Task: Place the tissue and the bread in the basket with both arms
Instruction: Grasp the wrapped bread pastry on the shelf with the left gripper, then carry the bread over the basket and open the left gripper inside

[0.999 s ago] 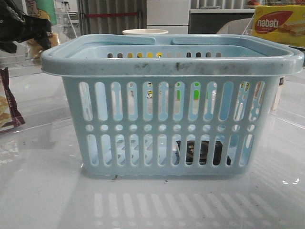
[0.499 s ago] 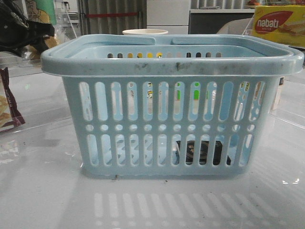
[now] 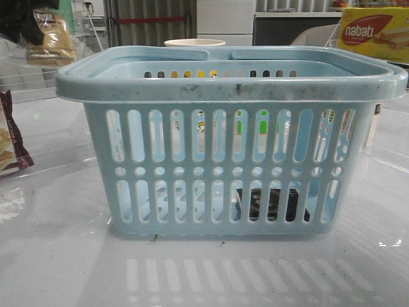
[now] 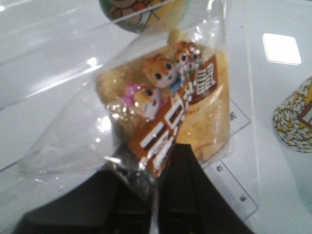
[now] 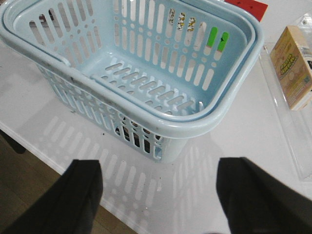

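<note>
The pale blue basket (image 3: 236, 86) fills the middle of the front view, and the right wrist view shows it from above (image 5: 146, 117). The black tissue (image 3: 271, 204) lies low behind the basket's front slots, right of centre; it shows as dark patches through them (image 5: 132, 136). The bread (image 3: 51, 41) hangs in its clear bag at the far left, above rim height. My left gripper (image 4: 156, 156) is shut on the bag's label end, with the bread (image 4: 204, 112) beyond the fingers. My right gripper (image 5: 168, 195) is open and empty, over the table in front of the basket.
A yellow nabati box (image 3: 374, 32) stands at the back right and a maroon-edged snack packet (image 3: 9, 137) at the left. A white cup (image 3: 195, 43) is behind the basket. A patterned cup (image 4: 295, 126) and a small carton (image 5: 292, 66) are nearby. The table edge (image 5: 29, 141) runs close to my right gripper.
My left gripper has risen at the far left, lifting the bread bag up to hang above the basket's rim height. The basket and tissue have not moved.
</note>
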Robot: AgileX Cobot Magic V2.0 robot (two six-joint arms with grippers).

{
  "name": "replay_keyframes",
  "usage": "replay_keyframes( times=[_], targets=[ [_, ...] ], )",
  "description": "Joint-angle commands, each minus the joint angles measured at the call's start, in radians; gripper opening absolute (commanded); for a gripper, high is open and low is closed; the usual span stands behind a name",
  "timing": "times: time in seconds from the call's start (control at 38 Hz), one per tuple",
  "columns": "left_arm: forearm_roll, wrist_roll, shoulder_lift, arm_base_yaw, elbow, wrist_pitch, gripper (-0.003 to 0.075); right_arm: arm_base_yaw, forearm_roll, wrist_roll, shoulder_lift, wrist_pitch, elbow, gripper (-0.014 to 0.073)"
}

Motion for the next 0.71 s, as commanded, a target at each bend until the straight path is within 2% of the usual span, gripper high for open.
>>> replay_keyframes(
  times=[0.0, 0.08, 0.21, 0.42, 0.55, 0.68],
  targets=[
    [-0.009, -0.009, -0.129, 0.001, -0.036, 0.004, 0.0091, 0.0, -0.014, -0.012, 0.001, -0.072, -0.026, 0.0591],
    [-0.009, 0.007, -0.209, -0.017, -0.036, 0.068, 0.0091, 0.0, -0.014, -0.012, 0.001, -0.072, -0.026, 0.0591],
    [-0.009, 0.111, -0.341, -0.095, -0.036, 0.184, 0.0091, 0.0, -0.014, -0.012, 0.001, -0.072, -0.026, 0.0591],
    [-0.009, 0.298, -0.435, -0.353, -0.036, 0.411, 0.0091, 0.0, -0.014, -0.012, 0.001, -0.072, -0.026, 0.0591],
    [-0.009, 0.298, -0.383, -0.513, -0.036, 0.432, 0.0091, 0.0, -0.014, -0.012, 0.001, -0.072, -0.026, 0.0591],
    [-0.009, 0.298, -0.292, -0.589, -0.036, 0.398, 0.0091, 0.0, -0.014, -0.012, 0.001, -0.072, -0.026, 0.0591]
  ],
)
